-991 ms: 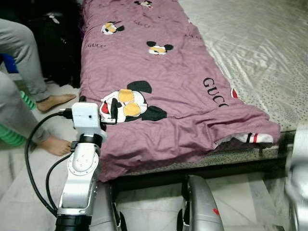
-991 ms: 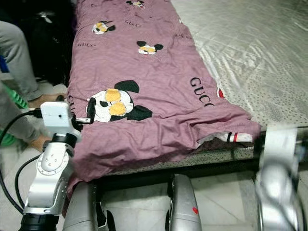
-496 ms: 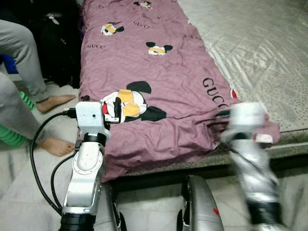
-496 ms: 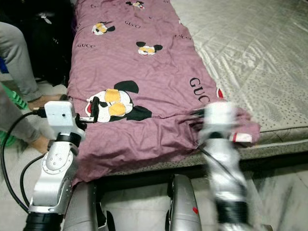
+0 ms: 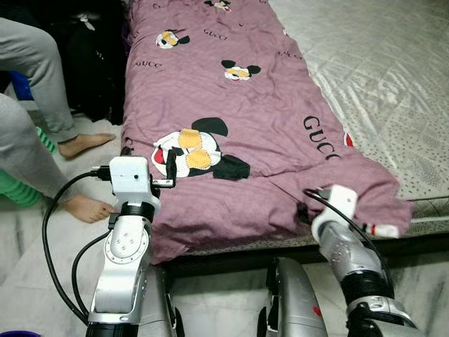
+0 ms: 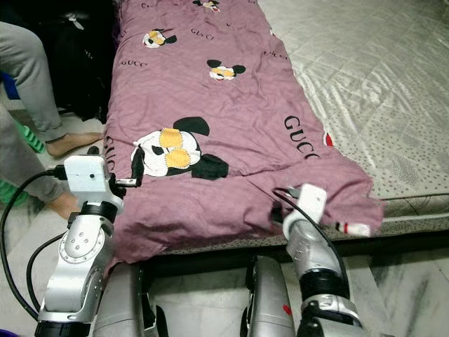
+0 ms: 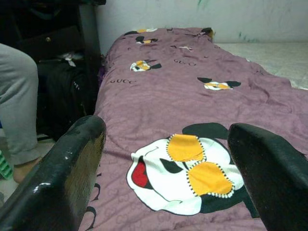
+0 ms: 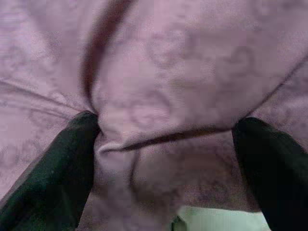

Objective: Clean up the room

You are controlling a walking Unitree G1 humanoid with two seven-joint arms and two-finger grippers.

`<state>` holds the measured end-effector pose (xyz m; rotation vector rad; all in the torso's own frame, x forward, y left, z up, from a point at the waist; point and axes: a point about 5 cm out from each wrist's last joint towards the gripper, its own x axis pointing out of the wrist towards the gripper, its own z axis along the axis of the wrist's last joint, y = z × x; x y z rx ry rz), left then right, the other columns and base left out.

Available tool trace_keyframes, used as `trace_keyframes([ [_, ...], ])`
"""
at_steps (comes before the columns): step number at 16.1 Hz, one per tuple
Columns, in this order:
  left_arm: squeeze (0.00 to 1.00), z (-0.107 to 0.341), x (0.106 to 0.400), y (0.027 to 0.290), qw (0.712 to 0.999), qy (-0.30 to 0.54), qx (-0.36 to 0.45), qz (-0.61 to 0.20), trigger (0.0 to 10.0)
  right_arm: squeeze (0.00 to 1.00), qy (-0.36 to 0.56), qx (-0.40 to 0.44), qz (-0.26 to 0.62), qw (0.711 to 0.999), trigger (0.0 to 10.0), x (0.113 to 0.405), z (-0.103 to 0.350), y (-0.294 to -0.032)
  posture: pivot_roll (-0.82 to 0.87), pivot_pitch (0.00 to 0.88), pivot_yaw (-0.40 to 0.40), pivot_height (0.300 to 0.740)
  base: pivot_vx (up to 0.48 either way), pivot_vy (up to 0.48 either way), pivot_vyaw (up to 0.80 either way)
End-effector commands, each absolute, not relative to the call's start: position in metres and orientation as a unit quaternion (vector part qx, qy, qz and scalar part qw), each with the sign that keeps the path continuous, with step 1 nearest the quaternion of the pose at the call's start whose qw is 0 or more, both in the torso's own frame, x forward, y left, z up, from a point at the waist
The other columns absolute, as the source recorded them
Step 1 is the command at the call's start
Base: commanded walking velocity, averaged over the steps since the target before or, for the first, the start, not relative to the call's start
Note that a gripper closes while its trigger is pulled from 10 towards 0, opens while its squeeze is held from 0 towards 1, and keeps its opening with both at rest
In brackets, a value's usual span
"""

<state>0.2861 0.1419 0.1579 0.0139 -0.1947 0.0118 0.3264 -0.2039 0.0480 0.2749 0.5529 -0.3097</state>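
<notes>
A purple blanket [image 5: 231, 105] with cartoon mouse prints and lettering lies lengthwise along the left side of the bed, its near edge hanging over the bed front. My left gripper [image 7: 168, 130] is open at the blanket's near left corner, its fingers [image 5: 170, 163] pointing toward the big mouse print [image 5: 196, 151]. My right gripper [image 8: 166, 122] is open and pressed into the blanket's front edge [image 5: 303, 210], with a bunched fold of purple cloth between its fingers [image 8: 72, 154].
A person sits at the left in grey trousers, with bare feet [image 5: 88, 208] on the floor beside the bed. A black bag [image 5: 91, 63] stands behind them. The pale mattress sheet [image 5: 393, 84] covers the bed's right side. My own legs [image 5: 291, 302] stand against the bed front.
My right arm has swung in from the right and lowered its gripper into the blanket's front edge. The left arm has barely moved. The camera shifted a little.
</notes>
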Motion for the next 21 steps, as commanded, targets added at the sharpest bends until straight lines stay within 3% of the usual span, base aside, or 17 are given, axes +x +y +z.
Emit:
trace_keyframes([
  [1,0.00,0.156,0.285,0.141,0.996,-0.091,0.007,0.002,10.0,0.00,0.317,0.132,-0.209,0.916,10.0,0.305,0.026,-0.227,0.01,0.162,-0.023,0.564,0.000,0.000,0.00],
  [5,0.00,0.156,0.287,0.143,0.996,-0.089,0.010,0.000,10.0,0.00,0.346,0.121,-0.263,0.892,10.0,0.278,0.009,-0.255,0.00,0.155,-0.017,0.564,0.000,0.000,0.00],
  [10,0.00,0.155,0.286,0.144,0.996,-0.088,0.012,0.001,10.0,0.00,0.256,0.000,-0.340,0.905,10.0,0.263,0.044,-0.296,-0.01,0.144,-0.014,0.564,0.000,0.000,0.00],
  [15,0.00,0.158,0.291,0.143,0.995,-0.095,0.013,-0.004,10.0,0.00,0.178,-0.066,-0.373,0.908,10.0,0.245,0.078,-0.316,-0.03,0.137,-0.004,0.564,0.000,0.000,0.00],
  [21,0.00,0.159,0.291,0.146,0.995,-0.098,0.014,-0.001,10.0,0.00,0.134,-0.078,-0.348,0.924,10.0,0.242,0.098,-0.308,-0.04,0.128,-0.006,0.564,0.000,0.000,0.00],
])
